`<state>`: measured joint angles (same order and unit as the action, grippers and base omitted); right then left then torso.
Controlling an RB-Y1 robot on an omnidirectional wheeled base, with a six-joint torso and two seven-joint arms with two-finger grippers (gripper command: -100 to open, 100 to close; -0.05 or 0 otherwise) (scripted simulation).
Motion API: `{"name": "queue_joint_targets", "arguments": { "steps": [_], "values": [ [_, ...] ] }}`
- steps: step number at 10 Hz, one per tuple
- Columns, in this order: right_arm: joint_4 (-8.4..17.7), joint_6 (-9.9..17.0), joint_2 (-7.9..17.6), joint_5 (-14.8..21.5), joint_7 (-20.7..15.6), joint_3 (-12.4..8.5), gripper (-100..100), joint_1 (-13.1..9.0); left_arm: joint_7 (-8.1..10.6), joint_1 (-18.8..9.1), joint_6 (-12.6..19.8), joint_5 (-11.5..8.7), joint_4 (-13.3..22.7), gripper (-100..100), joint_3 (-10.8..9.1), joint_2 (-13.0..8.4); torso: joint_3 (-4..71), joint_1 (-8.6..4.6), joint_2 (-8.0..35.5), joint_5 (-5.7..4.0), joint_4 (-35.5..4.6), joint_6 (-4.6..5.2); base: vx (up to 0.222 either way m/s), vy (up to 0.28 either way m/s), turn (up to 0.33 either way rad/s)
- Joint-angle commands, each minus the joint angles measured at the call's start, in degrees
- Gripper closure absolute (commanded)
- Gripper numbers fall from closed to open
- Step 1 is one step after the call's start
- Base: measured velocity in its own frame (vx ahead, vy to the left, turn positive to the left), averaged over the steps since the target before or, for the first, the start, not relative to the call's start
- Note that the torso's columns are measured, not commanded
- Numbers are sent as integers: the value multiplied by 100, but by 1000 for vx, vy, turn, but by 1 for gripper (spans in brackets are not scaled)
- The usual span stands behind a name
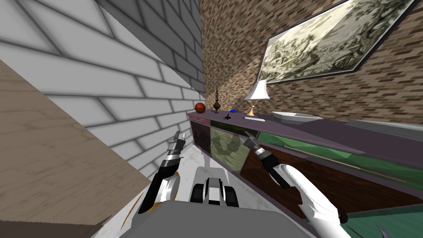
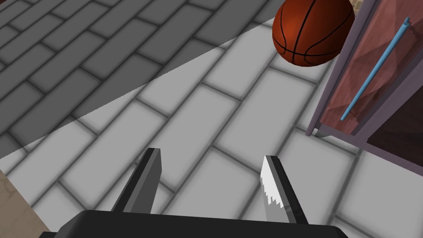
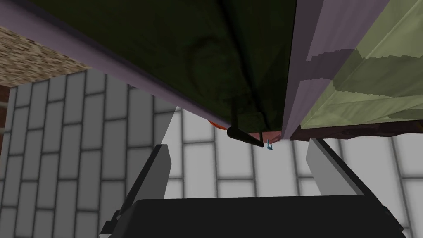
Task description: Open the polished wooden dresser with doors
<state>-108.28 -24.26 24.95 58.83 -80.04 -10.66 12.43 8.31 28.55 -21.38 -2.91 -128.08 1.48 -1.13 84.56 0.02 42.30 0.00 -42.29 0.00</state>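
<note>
Along the brown brick wall (image 1: 371,95) on the right stands the long dresser (image 1: 322,133), with a purple-grey top and fronts of dark wood and green. On its surface sit a basketball (image 1: 200,107), a lamp (image 1: 257,93) and a white dish (image 1: 295,117).

The right end effector (image 1: 248,135) is up close to a green door (image 1: 225,146) near the left end of the dresser. Its two fingers are spread wide and hold nothing. Seen from that hand, a thin dark handle (image 3: 244,136) sticks out from the dark green door just past the fingertips. It is between them but does not touch them. A purple frame post (image 3: 314,62) runs beside it.

The left end effector (image 1: 177,135) hangs a little to the left, near the white brick wall (image 1: 103,82). Its fingers are wide too, with nothing in them. From that hand a blue handle (image 2: 374,70) shows on a reddish door (image 2: 363,53) at the dresser's end, close to the basketball.

I think the dresser is big and heavy and will stay put. The door should be stiff and flat and swing on hinges, so it will not bend. The dark handle is the place to grab. It looks thin and smooth, so the fingers may slip off unless they close around its middle. A slow, gentle pull looks best, so the lamp and ball do not wobble.
</note>
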Motion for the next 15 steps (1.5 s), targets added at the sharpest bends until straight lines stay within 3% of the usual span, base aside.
{"name": "queue_joint_targets", "arguments": {
  "steps": [1, 5, 6, 7, 8, 9, 15],
  "values": [
    [132, 68, 167, 361, -411, -51, -100, -85, 0, 0, 0, 0, 0, 0, 0, 0, 0, 0, 0, 1, 0, 0, -4, 46, 19],
    [286, 110, 325, 731, -844, -112, -100, -186, 0, 0, 0, 0, 0, 0, 0, 0, 1, -6, -1, -1, 0, 0, -2, 35, 11],
    [246, 110, 295, 676, -763, -96, -100, -159, 0, 0, 0, 0, 0, 0, 0, 0, 1, -3, -1, -1, 0, 0, -1, 17, 1],
    [265, 135, 462, 667, -641, -148, -100, -199, 0, 0, 0, 0, 0, 0, 0, 0, 1, -6, -1, -1, 0, 0, 72, 40, 16],
    [254, 131, 393, 681, -714, -117, -100, -183, 0, 1, 0, 0, 0, 0, 0, 0, 12, 2, -22, 1, 5, -1, 47, 25, 3],
    [254, 137, 405, 680, -691, -121, 100, -187, 0, 1, 0, 0, 0, 0, 0, 0, 7, -3, -9, 0, 4, 0, 7, 4, 0],
    [116, 118, 482, 669, -598, -134, 100, -153, 0, -2, 0, 0, 0, 0, 1, 1, 8, -8, -14, -8, 13, -2, -132, 98, -35]
  ]
}}
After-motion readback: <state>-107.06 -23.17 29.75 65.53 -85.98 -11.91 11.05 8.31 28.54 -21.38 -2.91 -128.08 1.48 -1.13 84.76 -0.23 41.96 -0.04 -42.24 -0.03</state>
